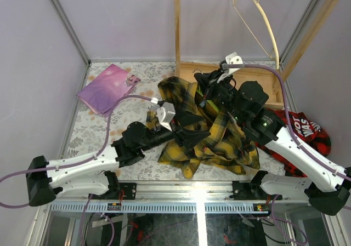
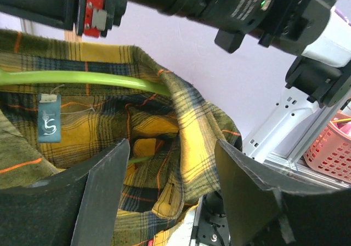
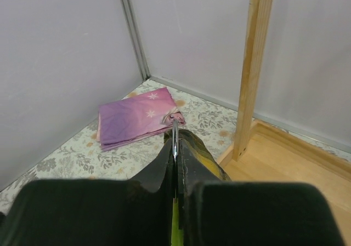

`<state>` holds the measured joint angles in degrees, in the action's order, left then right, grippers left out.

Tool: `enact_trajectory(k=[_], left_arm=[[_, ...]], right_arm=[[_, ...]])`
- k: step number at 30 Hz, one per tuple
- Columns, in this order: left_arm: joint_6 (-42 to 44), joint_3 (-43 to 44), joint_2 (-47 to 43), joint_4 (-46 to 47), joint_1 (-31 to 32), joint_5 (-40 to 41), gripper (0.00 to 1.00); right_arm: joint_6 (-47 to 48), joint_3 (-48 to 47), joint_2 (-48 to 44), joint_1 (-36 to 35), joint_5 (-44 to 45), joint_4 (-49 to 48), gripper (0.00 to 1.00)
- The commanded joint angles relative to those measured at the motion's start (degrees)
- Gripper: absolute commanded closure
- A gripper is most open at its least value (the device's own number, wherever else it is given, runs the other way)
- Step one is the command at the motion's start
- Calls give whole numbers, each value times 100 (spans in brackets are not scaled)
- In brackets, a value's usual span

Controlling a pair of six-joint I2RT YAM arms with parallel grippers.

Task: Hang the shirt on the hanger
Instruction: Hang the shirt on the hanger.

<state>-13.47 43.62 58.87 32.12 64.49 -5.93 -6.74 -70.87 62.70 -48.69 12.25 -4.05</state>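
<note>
Your left gripper (image 2: 170, 169): jaws apart, shirt (image 2: 181, 120) collar just ahead. Right gripper (image 3: 176, 164): clamped on the hanger (image 2: 82, 79) hook. The left wrist view shows the hanger inside the shirt.

Soft woven cloth shirt (image 2: 186, 125); smooth, glossy plastic hanger (image 2: 82, 79).

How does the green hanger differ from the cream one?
The green hanger sits inside the shirt collar; the cream hanger is bare. The green one's hook is pinched in the shut jaws of the right gripper; the cream one hangs from the wooden rack.
</note>
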Motion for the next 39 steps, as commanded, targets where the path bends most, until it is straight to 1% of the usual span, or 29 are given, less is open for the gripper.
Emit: enact_trajectory(k=[1, 3, 6, 9, 10, 13, 14, 15, 16, 17, 18, 19, 23, 27, 34, 39], left_arm=[[-223, 105, 389, 631, 19, 7, 38], [-302, 111, 547, 712, 21, -302, 38], [-481, 84, 754, 825, 55, -713, 35], [-516, 24, 899, 842, 121, -754, 35], [-522, -9, 918, 834, 122, -674, 36], [-477, -55, 876, 833, 120, -466, 50], [-413, -46, 834, 817, 126, -462, 57], [-347, -23, 798, 784, 122, -455, 66], [-235, 17, 753, 719, 124, -477, 79], [-109, 98, 702, 601, 119, -472, 88], [2, 148, 637, 434, 119, -437, 95], [121, 280, 574, 231, 113, -382, 99], [454, 807, 317, -740, 112, -72, 100], [732, 1476, 118, -1867, 111, -94, 100], [1102, 2065, -302, -3045, 109, 24, 100], [1216, 2202, -477, -3742, 110, -381, 100]], right_arm=[[-78, -35, -220, 17, -316, -704, 100], [-84, -47, -242, 19, -329, -694, 100], [-61, -93, -261, 17, -333, -667, 100], [-66, -112, -290, 22, -380, -656, 100], [-82, -118, -307, 18, -432, -657, 100], [-120, -116, -355, 17, -564, -661, 100], [-124, -118, -372, 17, -577, -654, 100], [-120, -107, -384, 19, -568, -654, 100], [-103, -92, -397, 20, -546, -642, 100], [-72, -79, -414, 17, -522, -636, 100], [-49, -71, -437, 17, -505, -626, 100], [-6, -51, -454, 17, -479, -612, 100], [173, -23, -539, 19, -475, -507, 100], [358, 101, -650, 17, -507, -493, 100], [655, 252, -844, 17, -614, -680, 100], [865, 87, -813, 24, -448, -675, 100]])
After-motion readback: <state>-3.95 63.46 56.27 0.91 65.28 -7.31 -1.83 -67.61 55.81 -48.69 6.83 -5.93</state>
